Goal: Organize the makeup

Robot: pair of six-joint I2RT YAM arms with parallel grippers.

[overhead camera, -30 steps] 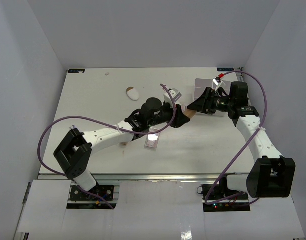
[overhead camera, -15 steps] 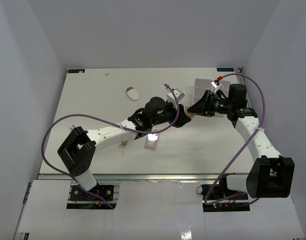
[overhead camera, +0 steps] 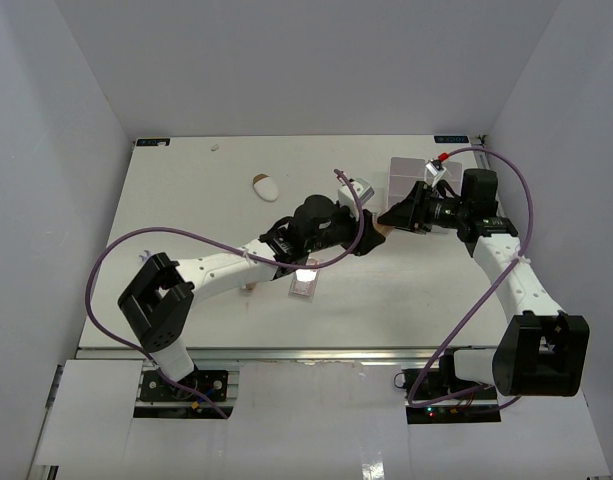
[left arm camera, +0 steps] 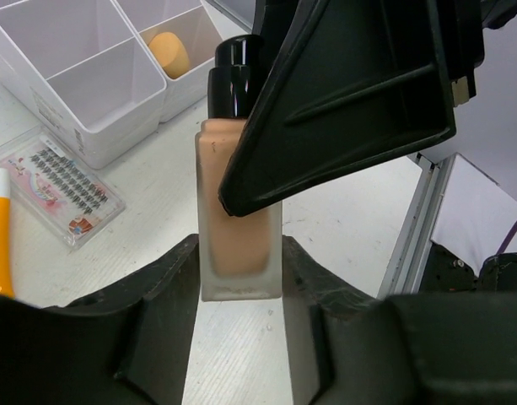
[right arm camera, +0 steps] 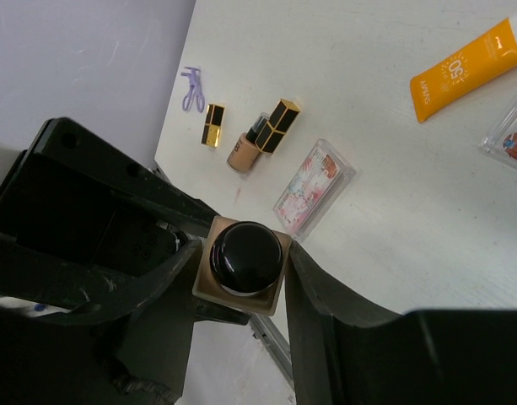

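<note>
A tan bottle [left arm camera: 239, 219] with a dark cap [right arm camera: 245, 257] hangs above the table between both arms. My left gripper [left arm camera: 239, 283] is around its lower body. My right gripper [right arm camera: 241, 268] comes from the opposite side, its fingers [left arm camera: 351, 93] pressed against the bottle's shoulders just below the cap. From above, only a sliver of the bottle [overhead camera: 379, 230] shows between the left gripper [overhead camera: 364, 238] and the right gripper [overhead camera: 391, 217]. An orange white-capped tube [right arm camera: 469, 67], a clear-pink palette [right arm camera: 313, 187] and a white-and-brown oval piece [overhead camera: 265, 187] lie on the table.
The white four-compartment box [left arm camera: 98, 80] stands at the back right, a tan sponge [left arm camera: 169, 51] in one cell. A lash palette [left arm camera: 60, 190] lies beside it. Black-and-gold lipsticks [right arm camera: 277, 124] and a purple clip [right arm camera: 191, 89] lie near the left arm.
My right gripper's fingers have narrowed onto the bottle's top end. The left arm has barely moved, and its gripper is starting to open.
</note>
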